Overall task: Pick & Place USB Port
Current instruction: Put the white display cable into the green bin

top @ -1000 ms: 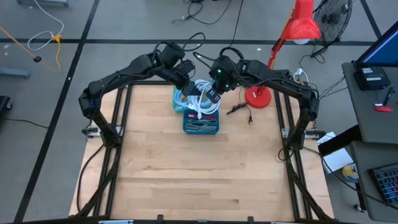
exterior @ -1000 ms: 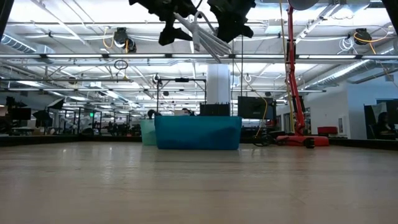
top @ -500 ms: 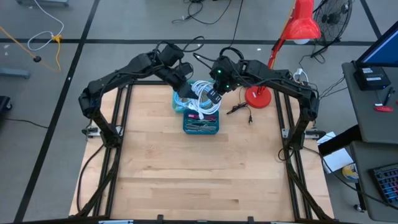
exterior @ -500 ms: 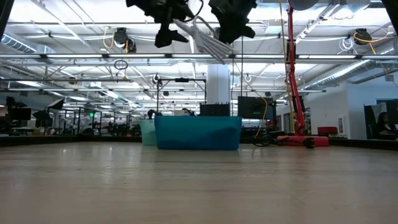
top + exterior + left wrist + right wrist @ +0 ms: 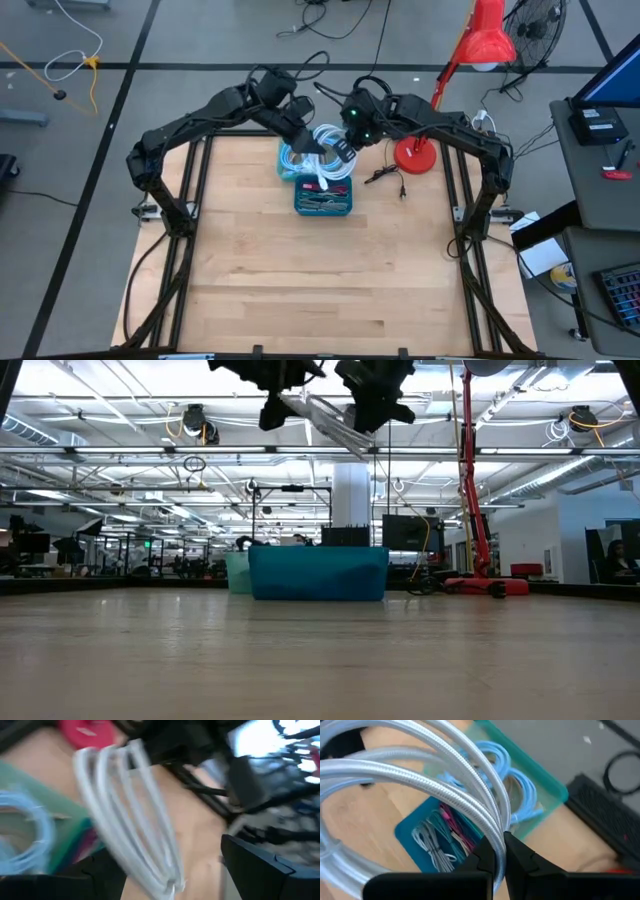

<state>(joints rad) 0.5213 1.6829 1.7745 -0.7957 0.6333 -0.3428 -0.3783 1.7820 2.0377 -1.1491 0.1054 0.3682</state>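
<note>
In the high view, both arms meet at the top centre of the wooden table (image 5: 300,270), where the right hand (image 5: 340,152) pinches a coiled white USB cable (image 5: 325,150) above the blue bin (image 5: 323,200) and green bin (image 5: 287,165), with the left hand (image 5: 303,143) spread just beside the coil. The low view shows the cable (image 5: 325,420) hanging in the air at the top centre, well above the blue bin (image 5: 318,573). In the left wrist view the white loops (image 5: 125,820) cross the middle between the spread fingers (image 5: 265,870), and the right wrist view shows the right hand (image 5: 501,854) pressed onto the braided strands (image 5: 420,775) over both bins.

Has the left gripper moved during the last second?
Barely: the left gripper has stayed almost still, close to the white cable.
</note>
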